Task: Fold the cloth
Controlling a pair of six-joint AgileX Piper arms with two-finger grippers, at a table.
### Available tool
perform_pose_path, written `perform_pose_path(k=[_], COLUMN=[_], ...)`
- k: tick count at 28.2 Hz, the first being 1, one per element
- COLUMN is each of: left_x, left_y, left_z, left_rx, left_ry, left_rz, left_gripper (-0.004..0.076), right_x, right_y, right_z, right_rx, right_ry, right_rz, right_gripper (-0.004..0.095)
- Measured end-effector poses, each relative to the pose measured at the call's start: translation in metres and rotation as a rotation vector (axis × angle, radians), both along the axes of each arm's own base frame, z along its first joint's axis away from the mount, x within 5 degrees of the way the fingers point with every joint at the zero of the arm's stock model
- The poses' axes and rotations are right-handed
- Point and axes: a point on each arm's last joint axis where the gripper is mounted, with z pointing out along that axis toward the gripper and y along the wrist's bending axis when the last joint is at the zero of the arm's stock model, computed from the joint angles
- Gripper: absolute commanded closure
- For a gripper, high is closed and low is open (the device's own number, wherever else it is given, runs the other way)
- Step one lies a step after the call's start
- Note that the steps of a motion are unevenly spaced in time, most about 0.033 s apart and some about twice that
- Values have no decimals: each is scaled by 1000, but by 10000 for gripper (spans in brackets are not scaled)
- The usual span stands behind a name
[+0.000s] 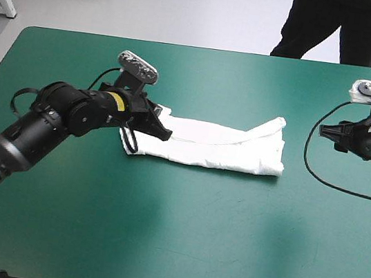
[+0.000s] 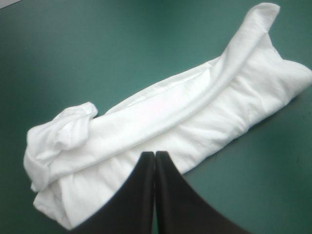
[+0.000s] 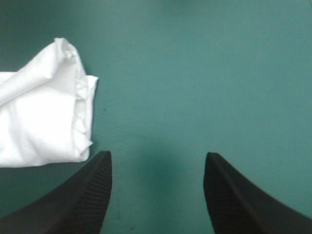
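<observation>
Teal-green cover (image 1: 177, 243) lies bare along the table's near side. Past it, the white T-shirt (image 1: 219, 149) rests mid-table, folded into a long band running left to right. The left claw (image 2: 155, 155) sits at the band's left end, its black fingers pressed together in one pointed arch over the shirt's edge, no cloth visible between them. Off the band's right end, apart from it, the right claw (image 3: 157, 155) hangs over bare cover, fingers spread wide and gripping nothing.

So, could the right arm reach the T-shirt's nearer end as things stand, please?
Probably yes: the right gripper is open, only bare teal-green cover lies between it and the T-shirt, and the left gripper is at the other end.
</observation>
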Motion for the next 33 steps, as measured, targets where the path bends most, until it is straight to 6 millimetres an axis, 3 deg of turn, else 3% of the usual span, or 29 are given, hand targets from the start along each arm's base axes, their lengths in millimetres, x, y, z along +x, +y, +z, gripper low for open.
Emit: perform_pose_path(k=[5,10,15,27,30,33], left_x=[40,75,98,114,115,115], left_y=[-29,-57,-73,-101,-102,-102], left_z=[-30,-79,-120,-173,-173,-173], left_rx=[40,74,109,163,161,156], left_ry=[89,228,315,409,411,421], left_rz=[-37,-77,-83,-114,-111,-101], left_gripper=[731,733,733,733,733,733], right_x=[17,35,51,77,86,99], right_y=[-11,-16,-15,-10,-9,0], right_z=[-15,-32,-52,-93,-106,-135], right_rx=[160,259,301,405,446,469], right_ry=[35,62,112,215,238,314], right_rz=[90,164,225,317,328,351], right_gripper=[371,371,371,366,366,365])
